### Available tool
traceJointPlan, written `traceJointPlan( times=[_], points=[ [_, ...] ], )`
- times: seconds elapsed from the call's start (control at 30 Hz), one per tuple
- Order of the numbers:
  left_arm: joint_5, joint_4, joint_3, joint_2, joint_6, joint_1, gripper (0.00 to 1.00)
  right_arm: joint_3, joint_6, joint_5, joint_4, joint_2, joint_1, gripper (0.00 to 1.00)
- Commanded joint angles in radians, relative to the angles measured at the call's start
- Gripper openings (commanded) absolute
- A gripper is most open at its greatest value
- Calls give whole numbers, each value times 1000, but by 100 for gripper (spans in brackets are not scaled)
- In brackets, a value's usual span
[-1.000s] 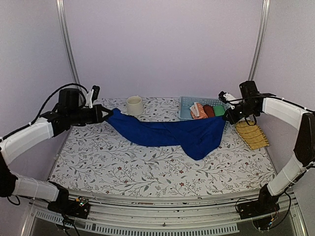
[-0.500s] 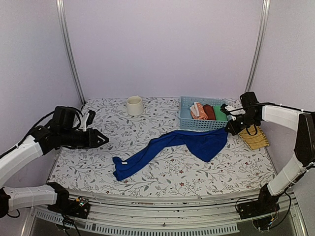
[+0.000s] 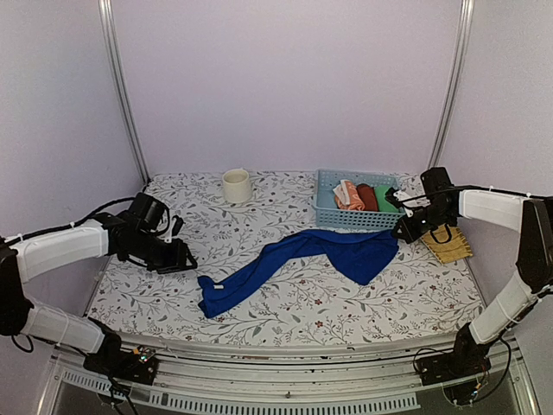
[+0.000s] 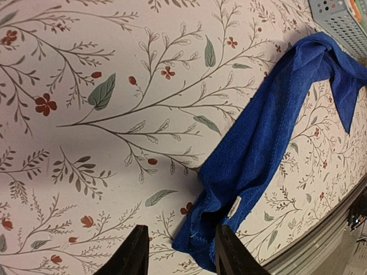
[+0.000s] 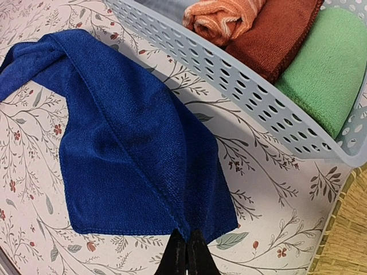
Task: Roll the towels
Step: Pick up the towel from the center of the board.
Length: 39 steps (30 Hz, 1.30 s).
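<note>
My left gripper (image 4: pixel 180 259) stands about half open with nothing in it, its two dark fingers low over the table's near left part. The crumpled end of the blue towel (image 3: pixel 302 255), with its small white tag, lies just beyond the fingertips. My right gripper (image 5: pixel 187 255) is pinched tight on the opposite corner of that towel, close to the front wall of the basket (image 5: pixel 258 97).

The towel is a soft, fine-looped cloth, unrolled. It lies in a twisted band slanting across the middle of the table, broader at my right end. The orange towel (image 5: pixel 223 17) sits rolled in the basket's left end, next to a red roll (image 5: pixel 275 40) and a green roll (image 5: pixel 321 69). The basket is pale blue perforated plastic.

The tablecloth (image 3: pixel 259 311) is smooth, white, and printed with leaves and small red flowers. A cream cup (image 3: pixel 236 185) stands at the back and a yellow woven mat (image 3: pixel 445 242) lies at the right edge. Plain lilac walls close in on three sides, and there is open cloth in front of the towel.
</note>
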Motion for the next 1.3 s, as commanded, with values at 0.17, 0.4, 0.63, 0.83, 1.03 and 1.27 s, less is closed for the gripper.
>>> traceJointPlan(
  times=[0.17, 0.4, 0.63, 0.83, 1.03, 1.27],
  points=[
    [104, 93, -60, 20, 13, -7, 43, 0, -2, -36, 11, 20, -2, 3],
    [146, 152, -89, 78, 9, -18, 32, 2, -3, -39, 6, 30, -1, 3],
    [145, 189, -86, 116, 21, -24, 20, 0, -5, -38, 6, 36, -1, 3],
    [106, 193, -66, 158, 43, -24, 0, 0, -5, -39, 6, 40, -1, 3],
    [-42, 82, 69, 131, 106, -19, 0, 55, -1, -11, -15, 27, -2, 3],
    [-338, -140, 391, 22, 237, 75, 0, 419, -41, 45, -163, -49, -54, 2]
  ],
)
